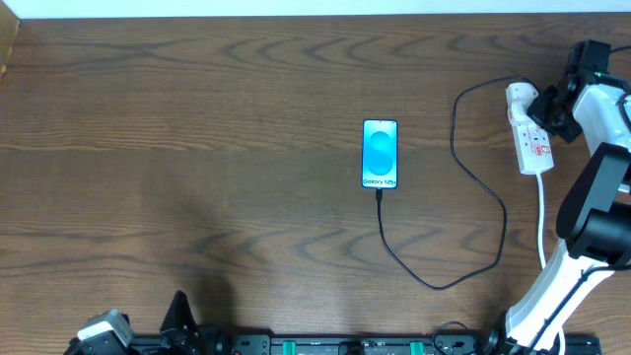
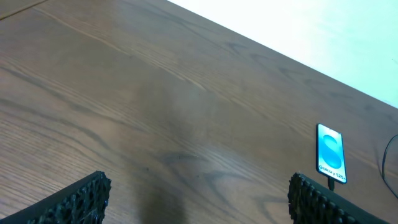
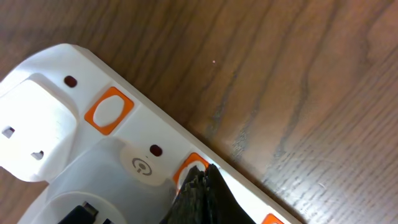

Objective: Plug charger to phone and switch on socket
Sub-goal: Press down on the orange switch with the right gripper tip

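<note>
While the phone [image 1: 380, 153] lies face up at the centre of the worktop [image 1: 197, 148] with its blue screen lit, the charger [image 1: 382, 217] is plugged into its lower edge. The cable drops toward the bottom of the overhead frame, loops right and climbs to the white plug head [image 1: 520, 97]. That head is seated in the top end of the socket [image 1: 535, 148] at the upper right.

The right tool [image 1: 552, 106] hangs over the socket. In the right wrist view its fingers are pressed together, and their dark tip [image 3: 199, 186] rests on an orange switch [image 3: 186, 167], partly covering it. A second switch [image 3: 109, 111] sits uncovered beside the plug head [image 3: 31, 124].

The left tool [image 2: 199, 199] is spread wide and pinches nothing. It hangs above bare wood at the lower left, well apart from the phone [image 2: 330, 152].
</note>
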`<state>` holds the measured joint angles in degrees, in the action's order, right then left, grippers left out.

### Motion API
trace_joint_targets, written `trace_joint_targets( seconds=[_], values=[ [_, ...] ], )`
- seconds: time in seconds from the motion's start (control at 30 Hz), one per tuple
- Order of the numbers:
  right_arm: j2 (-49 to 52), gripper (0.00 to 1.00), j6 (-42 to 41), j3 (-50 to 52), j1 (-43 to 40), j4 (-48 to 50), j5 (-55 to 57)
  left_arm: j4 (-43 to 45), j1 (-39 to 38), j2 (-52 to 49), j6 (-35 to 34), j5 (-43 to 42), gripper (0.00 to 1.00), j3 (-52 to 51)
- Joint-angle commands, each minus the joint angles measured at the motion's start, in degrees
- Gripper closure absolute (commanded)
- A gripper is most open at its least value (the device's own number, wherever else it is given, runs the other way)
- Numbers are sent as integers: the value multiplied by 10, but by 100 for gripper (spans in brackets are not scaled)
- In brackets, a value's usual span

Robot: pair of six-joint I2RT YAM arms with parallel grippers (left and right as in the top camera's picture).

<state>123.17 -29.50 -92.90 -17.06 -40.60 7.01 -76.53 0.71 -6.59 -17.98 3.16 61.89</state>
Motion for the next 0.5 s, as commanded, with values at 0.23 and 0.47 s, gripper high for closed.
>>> trace_joint_targets(
  seconds=[0.23,0.47],
  values=[
    [7,99,0,8,3,13,-7,0,3,5,2,3,9,-1],
    [7,99,0,22,8,34,-10,0,3,5,2,3,9,-1]
  ],
)
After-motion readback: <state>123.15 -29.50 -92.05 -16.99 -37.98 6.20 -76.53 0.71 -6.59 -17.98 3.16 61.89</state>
